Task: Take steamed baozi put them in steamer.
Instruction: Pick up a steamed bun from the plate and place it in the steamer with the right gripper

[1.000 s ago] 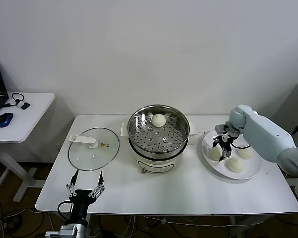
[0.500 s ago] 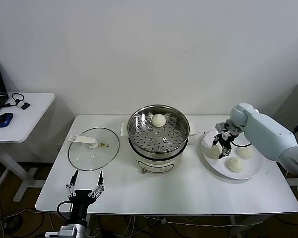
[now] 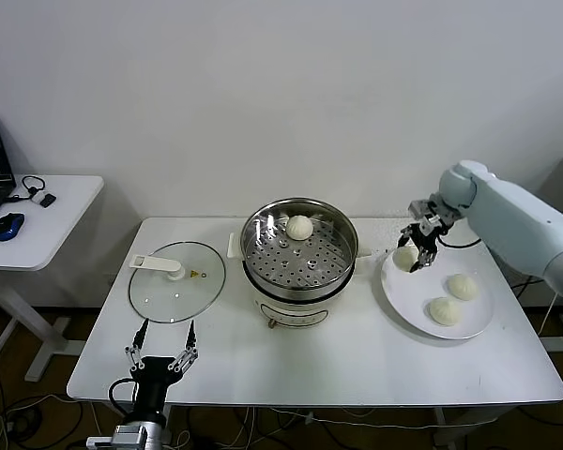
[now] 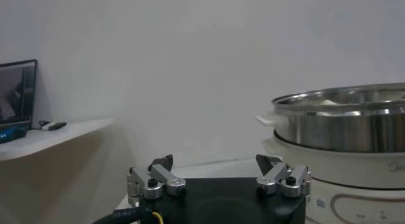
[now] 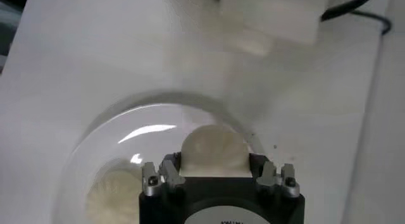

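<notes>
My right gripper is shut on a cream-white baozi and holds it lifted above the left rim of the white plate. In the right wrist view the baozi sits between the fingers. Two more baozi lie on the plate. One baozi rests at the back of the steel steamer, which stands on its white cooker base. My left gripper is open and parked at the table's front left edge.
A glass lid with a white handle lies flat left of the steamer. A side table with a mouse and a laptop stands at the far left. In the left wrist view the steamer's wall shows to one side.
My right gripper has closed on a baozi from the plate and lifted it up and slightly back. The left arm has not moved.
</notes>
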You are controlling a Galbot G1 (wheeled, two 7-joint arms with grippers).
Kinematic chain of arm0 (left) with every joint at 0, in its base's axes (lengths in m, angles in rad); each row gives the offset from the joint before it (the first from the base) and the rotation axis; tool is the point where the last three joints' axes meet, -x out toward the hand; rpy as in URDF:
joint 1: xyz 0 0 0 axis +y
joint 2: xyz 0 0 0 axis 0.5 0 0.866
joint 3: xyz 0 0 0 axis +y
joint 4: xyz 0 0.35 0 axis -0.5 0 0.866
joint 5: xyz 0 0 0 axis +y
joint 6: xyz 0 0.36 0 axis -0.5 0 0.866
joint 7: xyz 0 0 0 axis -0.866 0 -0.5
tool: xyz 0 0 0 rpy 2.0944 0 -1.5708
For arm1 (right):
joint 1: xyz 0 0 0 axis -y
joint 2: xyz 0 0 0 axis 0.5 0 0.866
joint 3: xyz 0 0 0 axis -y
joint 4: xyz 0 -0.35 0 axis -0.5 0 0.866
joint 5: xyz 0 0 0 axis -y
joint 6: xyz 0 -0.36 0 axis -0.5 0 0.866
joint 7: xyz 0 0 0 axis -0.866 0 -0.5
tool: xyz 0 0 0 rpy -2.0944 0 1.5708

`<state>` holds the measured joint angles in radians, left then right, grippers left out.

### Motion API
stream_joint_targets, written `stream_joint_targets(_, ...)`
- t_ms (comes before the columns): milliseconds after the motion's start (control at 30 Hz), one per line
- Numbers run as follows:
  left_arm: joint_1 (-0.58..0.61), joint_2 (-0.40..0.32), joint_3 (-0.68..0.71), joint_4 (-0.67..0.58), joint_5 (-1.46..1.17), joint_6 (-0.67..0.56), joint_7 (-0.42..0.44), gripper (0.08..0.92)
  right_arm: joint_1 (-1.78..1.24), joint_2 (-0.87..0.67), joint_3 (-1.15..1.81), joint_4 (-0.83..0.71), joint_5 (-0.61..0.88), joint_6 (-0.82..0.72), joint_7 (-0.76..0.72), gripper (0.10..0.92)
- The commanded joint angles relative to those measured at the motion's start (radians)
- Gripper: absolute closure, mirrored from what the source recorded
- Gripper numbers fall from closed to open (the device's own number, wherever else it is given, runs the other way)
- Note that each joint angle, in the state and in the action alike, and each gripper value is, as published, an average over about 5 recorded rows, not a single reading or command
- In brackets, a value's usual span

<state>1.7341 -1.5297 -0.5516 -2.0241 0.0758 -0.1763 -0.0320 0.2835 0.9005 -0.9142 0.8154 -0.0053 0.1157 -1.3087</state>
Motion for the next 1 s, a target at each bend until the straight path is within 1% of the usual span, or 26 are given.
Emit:
stream_joint_targets(33, 0.000, -0.005, 0.007, -0.004, 0.002, 0.001, 0.000, 0.177, 0.237, 0.016, -0.166, 0.038, 0.215, -0.034, -0.020, 0.338)
stream_joint_targets(300, 0.001, -0.005, 0.019, -0.006, 0.002, -0.001, -0.001, 0.177, 0.407, 0.116, -0.302, 0.056, 0.420, -0.123, -0.042, 0.338)
stream_joint_targets(433, -0.001, -0.004, 0.021, -0.009, 0.000, 0.000, -0.001, 0.177, 0.424, 0.183, -0.321, 0.055, 0.474, -0.172, -0.039, 0.338)
stream_joint_targets(600, -0.002, -0.003, 0.023, -0.013, -0.002, -0.001, -0.001, 0.177, 0.377, 0.265, -0.310, 0.045, 0.483, -0.225, -0.021, 0.338)
stream_joint_targets(1000, -0.002, 0.003, 0.022, -0.018, -0.005, 0.000, -0.005, 0.177, 0.210, 0.448, -0.265, -0.041, 0.418, -0.275, 0.008, 0.338)
